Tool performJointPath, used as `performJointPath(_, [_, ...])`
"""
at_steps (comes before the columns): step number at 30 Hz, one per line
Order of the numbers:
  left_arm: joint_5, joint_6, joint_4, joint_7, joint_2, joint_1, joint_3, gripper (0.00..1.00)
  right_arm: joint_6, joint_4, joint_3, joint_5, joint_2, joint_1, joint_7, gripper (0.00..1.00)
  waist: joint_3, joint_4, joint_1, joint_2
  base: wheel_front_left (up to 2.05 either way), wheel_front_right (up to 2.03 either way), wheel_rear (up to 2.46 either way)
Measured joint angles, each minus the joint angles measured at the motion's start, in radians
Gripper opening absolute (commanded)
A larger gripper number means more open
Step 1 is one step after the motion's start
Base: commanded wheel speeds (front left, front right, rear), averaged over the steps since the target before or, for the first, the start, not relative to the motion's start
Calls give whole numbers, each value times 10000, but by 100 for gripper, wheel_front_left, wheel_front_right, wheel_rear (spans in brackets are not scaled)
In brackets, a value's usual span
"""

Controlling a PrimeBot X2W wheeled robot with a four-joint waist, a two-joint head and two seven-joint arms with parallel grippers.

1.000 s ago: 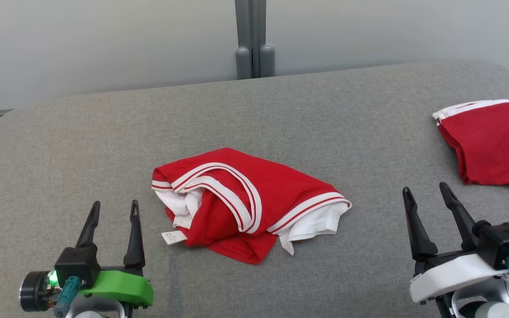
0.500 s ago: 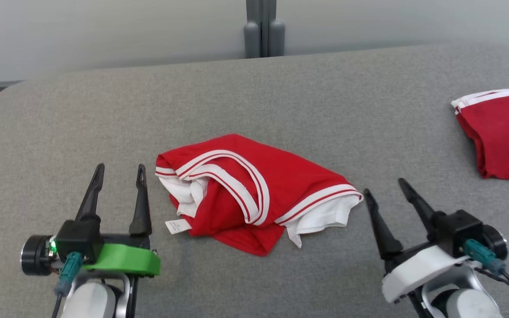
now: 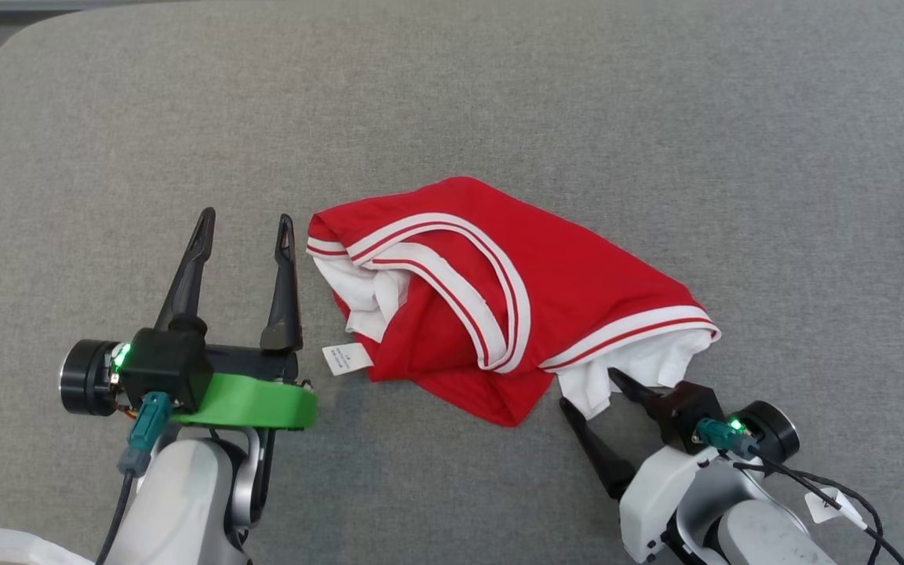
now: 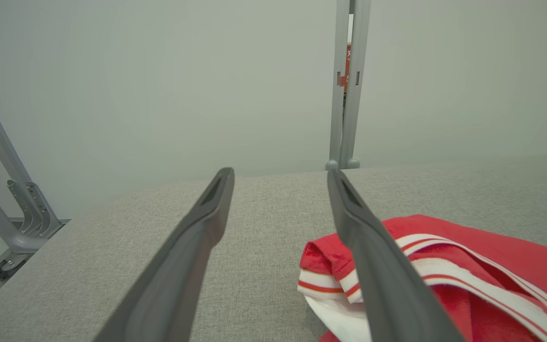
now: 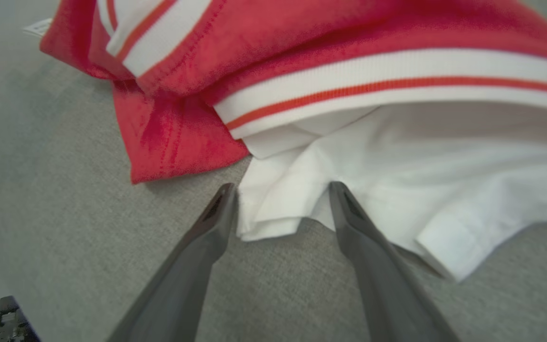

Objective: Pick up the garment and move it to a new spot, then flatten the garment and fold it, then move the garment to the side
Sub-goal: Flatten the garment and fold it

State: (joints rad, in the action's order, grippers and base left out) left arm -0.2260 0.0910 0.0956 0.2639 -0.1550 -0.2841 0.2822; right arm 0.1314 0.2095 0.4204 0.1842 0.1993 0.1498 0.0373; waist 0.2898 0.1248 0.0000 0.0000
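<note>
Grey fabric covers the tabletop (image 3: pixel 499 94), where we see our left tool (image 3: pixel 246 216), fingers spread and empty, just left of the crumpled red-and-white garment (image 3: pixel 546 290) lying on it. At the garment's near right corner, our right tool (image 3: pixel 588 388) stands released, fingers straddling the white hem.
</note>
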Motion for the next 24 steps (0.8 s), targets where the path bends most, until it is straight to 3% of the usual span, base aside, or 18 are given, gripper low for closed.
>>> performJointPath(1, [15,-15,8,2,36,-17,-33,100,0,128,19,-21,38,35,21,100,76,51,0,0,0,0,0])
performJointPath(2, [42,-31,17,0,79,-38,-77,100,0,232,40,-25,77,112,19,94,164,110,0,0,0,0,0])
performJointPath(3, [75,-42,17,2,107,-42,-123,100,2,305,75,-23,81,214,19,51,242,157,0,0,0,0,0])
performJointPath(4, [98,-46,19,2,121,-42,-184,100,2,353,107,-10,73,307,-12,0,313,190,0,0,0,0,0])
performJointPath(10, [280,-134,107,0,205,-35,-399,100,-10,-98,748,443,290,507,-750,0,409,90,0,0,0,0,0])
performJointPath(17, [426,-255,198,2,253,76,-571,100,-8,-2429,1379,1041,479,910,-1674,0,121,-268,0,0,0,0,0])
performJointPath(21, [487,-309,209,2,255,91,-616,100,-6,-3164,608,1141,221,1322,-1952,0,-27,-498,0,0,0,0,0])
performJointPath(24, [525,-374,230,2,263,106,-625,100,-6,-3020,-671,1154,-213,1621,-2123,0,-102,-661,0,0,0,0,0])
